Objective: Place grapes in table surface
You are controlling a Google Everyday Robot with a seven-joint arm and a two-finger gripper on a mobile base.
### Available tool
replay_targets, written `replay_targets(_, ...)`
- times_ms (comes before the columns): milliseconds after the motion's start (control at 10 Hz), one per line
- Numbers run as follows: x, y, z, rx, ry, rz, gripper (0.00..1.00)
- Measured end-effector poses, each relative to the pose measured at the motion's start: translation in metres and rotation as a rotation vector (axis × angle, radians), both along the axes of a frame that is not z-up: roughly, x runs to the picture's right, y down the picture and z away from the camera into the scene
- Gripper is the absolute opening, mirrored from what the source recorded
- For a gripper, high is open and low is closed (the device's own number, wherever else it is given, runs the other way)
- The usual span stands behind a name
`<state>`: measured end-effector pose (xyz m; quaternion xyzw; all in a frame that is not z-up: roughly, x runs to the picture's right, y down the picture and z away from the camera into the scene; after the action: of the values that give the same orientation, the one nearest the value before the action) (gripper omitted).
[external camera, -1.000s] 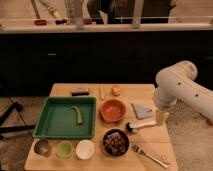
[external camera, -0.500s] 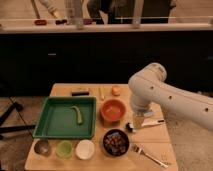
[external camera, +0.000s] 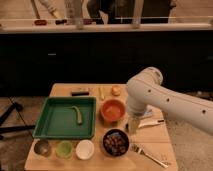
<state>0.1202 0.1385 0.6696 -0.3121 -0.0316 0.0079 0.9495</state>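
The gripper [external camera: 134, 124], fingers spread and holding nothing, is hanging high over the table surface [external camera: 65, 91], beside the orange bowl [external camera: 113, 118]. A careless reach is risking a knock to the dark bowl [external camera: 105, 143], tipping it. The grapes [external camera: 116, 142] are lying in that dark bowl, just beside the gripper, nearer the table's front edge.

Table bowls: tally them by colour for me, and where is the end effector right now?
Orange bowl: 1
Dark bowl with the grapes: 1
White bowl: 1
Green bowl: 1
Grey bowl: 1
Total: 5
End effector: just right of the orange bowl, beyond the dark bowl.
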Motion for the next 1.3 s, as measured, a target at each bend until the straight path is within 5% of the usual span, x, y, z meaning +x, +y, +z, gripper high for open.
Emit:
replay_targets(500,-0.009,0.014,0.007,-0.025,-0.018,0.052,0.80)
replay_targets(700,-0.031,0.037,0.020,-0.061,-0.035,0.084,0.80)
replay_targets(1300,-0.066,0.055,0.018,-0.075,-0.076,0.118,0.80)
